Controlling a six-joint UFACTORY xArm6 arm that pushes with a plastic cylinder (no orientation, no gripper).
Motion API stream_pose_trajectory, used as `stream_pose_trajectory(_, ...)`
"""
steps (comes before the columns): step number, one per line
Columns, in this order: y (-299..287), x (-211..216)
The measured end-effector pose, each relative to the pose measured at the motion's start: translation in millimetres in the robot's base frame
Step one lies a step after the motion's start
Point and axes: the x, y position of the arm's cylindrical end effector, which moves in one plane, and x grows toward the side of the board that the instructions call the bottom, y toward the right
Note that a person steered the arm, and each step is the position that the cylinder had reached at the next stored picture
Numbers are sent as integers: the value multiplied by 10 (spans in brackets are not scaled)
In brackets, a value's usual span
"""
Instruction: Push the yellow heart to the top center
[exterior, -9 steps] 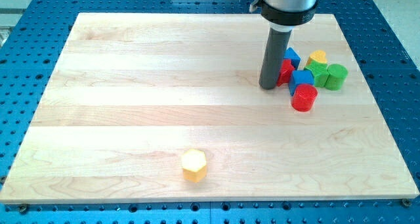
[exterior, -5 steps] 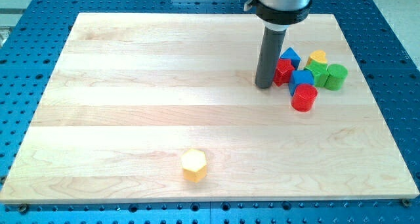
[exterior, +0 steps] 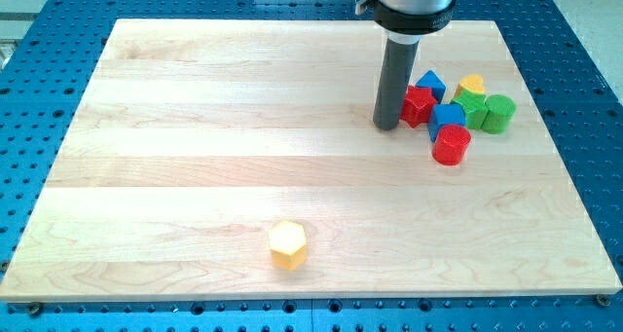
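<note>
The yellow heart (exterior: 471, 84) lies at the right of the board in a cluster of blocks, at its top right. My tip (exterior: 387, 126) rests on the board just left of the cluster, close beside a red block (exterior: 419, 105), well left of the heart. A blue triangle block (exterior: 430, 82) and the red block lie between my tip and the heart.
The cluster also holds a blue block (exterior: 448, 116), a red cylinder (exterior: 451, 144), a green block (exterior: 471, 107) and a green cylinder (exterior: 498, 113). A yellow hexagon (exterior: 288, 244) sits alone near the view's bottom. The wooden board (exterior: 195, 128) lies on a blue perforated table.
My tip has slid a little to the view's left, away from the red block. The blocks have not moved.
</note>
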Motion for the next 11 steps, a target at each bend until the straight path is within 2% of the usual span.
stream_pose_trajectory(1,-8,-148)
stream_pose_trajectory(2,-8,-621)
stream_pose_trajectory(3,244,-1205)
stream_pose_trajectory(4,1006,-1233)
stream_pose_trajectory(5,1590,-731)
stream_pose_trajectory(6,1553,-292)
stream_pose_trajectory(8,896,-435)
stream_pose_trajectory(10,59,-1013)
stream_pose_trajectory(11,-75,-961)
